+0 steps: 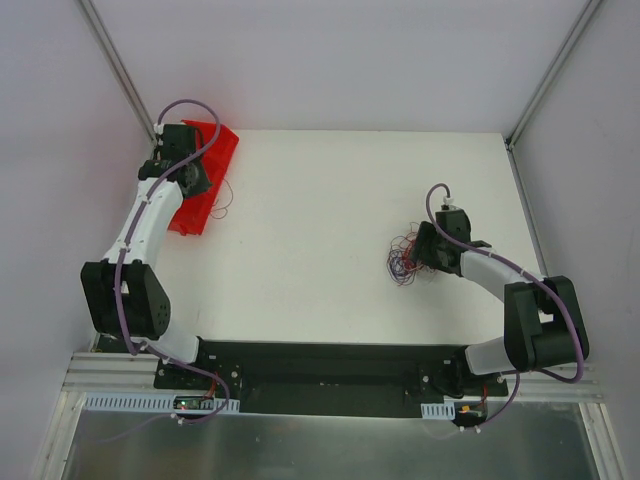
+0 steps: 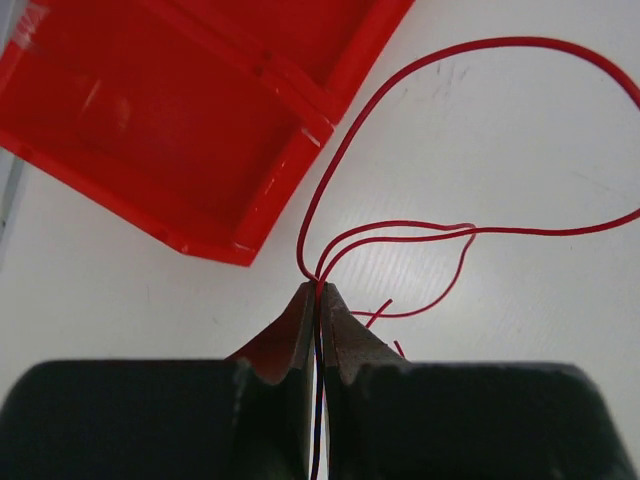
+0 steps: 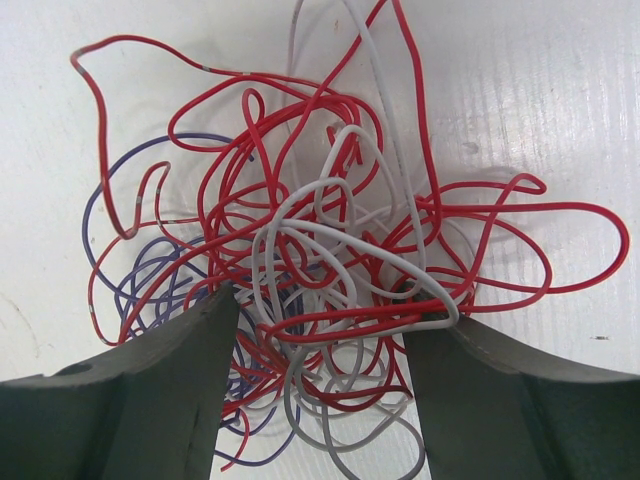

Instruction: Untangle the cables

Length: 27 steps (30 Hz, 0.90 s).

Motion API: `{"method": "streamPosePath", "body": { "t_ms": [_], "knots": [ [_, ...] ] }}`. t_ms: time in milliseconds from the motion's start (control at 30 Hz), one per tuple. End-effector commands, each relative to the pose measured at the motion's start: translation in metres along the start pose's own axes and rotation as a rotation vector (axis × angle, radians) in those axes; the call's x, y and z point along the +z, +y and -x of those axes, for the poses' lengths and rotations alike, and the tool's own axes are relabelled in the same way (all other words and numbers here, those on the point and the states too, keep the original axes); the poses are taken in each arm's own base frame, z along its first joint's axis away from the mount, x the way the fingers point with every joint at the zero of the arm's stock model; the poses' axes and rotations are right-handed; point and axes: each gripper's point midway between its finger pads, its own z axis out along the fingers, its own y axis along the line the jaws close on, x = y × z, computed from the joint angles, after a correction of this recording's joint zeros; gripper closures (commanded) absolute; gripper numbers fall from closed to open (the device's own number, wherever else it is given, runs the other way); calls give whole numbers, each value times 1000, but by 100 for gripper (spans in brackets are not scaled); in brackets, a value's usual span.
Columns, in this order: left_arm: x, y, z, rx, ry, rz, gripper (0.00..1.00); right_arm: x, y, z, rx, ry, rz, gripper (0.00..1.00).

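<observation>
A tangle of thin red, purple and grey-white cables (image 1: pixel 405 258) lies right of the table's middle; it fills the right wrist view (image 3: pixel 320 270). My right gripper (image 1: pixel 428 250) is open, its jaws spread over the tangle (image 3: pixel 325 305) with loops between them. My left gripper (image 1: pixel 200 185) is at the far left by the red tray. In the left wrist view it (image 2: pixel 320 290) is shut on a red cable (image 2: pixel 400 235) that loops out over the table; a dark strand runs down between the jaws.
A red plastic tray (image 1: pixel 205 170) sits at the table's far left corner; it shows in the left wrist view (image 2: pixel 170 110). White walls and metal frame posts border the table. A black rail runs along the near edge.
</observation>
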Motion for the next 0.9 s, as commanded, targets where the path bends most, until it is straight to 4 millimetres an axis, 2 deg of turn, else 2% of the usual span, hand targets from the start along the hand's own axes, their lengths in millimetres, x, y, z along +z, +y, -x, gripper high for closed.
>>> {"method": "streamPosePath", "body": {
  "t_ms": [0, 233, 367, 533, 600, 867],
  "knots": [
    [10, 11, 40, 131, -123, -69, 100, 1, -1, -20, -12, 73, 3, 32],
    [41, 38, 35, 152, -101, -285, 100, 1, 0, -20, -13, 67, 6, 32],
    [67, 63, 19, 221, -54, -249, 100, 1, 0, -19, -14, 66, 8, 32],
    [96, 62, 8, 240, -33, -311, 100, 1, 0, -19, -14, 64, 7, 32],
    [106, 71, 8, 231, -22, -272, 100, 1, 0, -19, -16, 64, 6, 32],
    [122, 109, -8, 104, 47, -171, 100, 1, -1, -20, -14, 67, 5, 32]
  ]
}}
